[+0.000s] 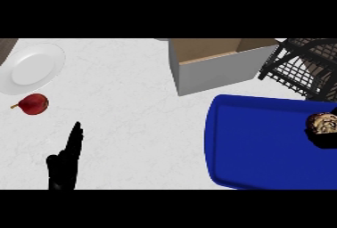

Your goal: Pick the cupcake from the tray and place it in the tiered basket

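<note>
A cupcake [322, 122] with a pale brown top sits at the far right edge of the blue tray [256, 142]. Black parts of my right hand [325, 140] show directly below and above the cupcake, curled close round it, while the rest of that hand is cut off by the view's right edge. The black wire tiered basket [299, 67] stands behind the tray at the upper right. My left hand [64, 161] rests open at the lower left with its fingers straight up, far from the tray.
A grey box [217, 67] with an open top stands at the back, between the middle of the counter and the basket. A white plate [30, 69] lies at the far left, with a red pear [33, 103] just in front of it.
</note>
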Available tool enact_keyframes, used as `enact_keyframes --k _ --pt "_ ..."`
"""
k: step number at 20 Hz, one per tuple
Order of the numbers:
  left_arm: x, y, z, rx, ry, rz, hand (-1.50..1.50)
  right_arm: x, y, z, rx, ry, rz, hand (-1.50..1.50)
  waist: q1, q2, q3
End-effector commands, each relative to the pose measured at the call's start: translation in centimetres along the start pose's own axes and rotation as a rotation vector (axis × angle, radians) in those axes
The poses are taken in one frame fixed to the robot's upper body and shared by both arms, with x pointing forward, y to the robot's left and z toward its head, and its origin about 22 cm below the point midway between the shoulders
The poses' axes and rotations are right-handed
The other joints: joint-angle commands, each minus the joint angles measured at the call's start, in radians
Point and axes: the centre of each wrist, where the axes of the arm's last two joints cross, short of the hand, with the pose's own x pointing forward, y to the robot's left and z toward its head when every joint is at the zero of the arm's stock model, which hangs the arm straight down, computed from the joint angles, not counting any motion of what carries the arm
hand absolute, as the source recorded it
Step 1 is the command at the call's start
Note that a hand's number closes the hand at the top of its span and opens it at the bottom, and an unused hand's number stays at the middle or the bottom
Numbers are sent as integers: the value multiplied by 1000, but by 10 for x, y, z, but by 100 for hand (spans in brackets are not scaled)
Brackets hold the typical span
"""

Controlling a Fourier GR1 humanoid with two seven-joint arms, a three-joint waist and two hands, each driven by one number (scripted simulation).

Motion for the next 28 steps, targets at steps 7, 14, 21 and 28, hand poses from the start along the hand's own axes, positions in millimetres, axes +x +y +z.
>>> enact_keyframes --k 7,14,21,28 --pt "0 -3 0 -7 33 -1 0 -43 -160 52 -382 -137 -279 150 16 0 -6" --pt "3 -19 -16 -47 16 -23 0 -64 -215 98 -468 -128 -266 150 65 13 -6" --pt "20 -13 -18 -83 -17 -17 0 -28 -256 83 -502 -53 -292 150 100 19 -6" --pt "22 -27 -31 -94 4 -16 0 1 -265 52 -499 -21 -302 150 111 22 -6"
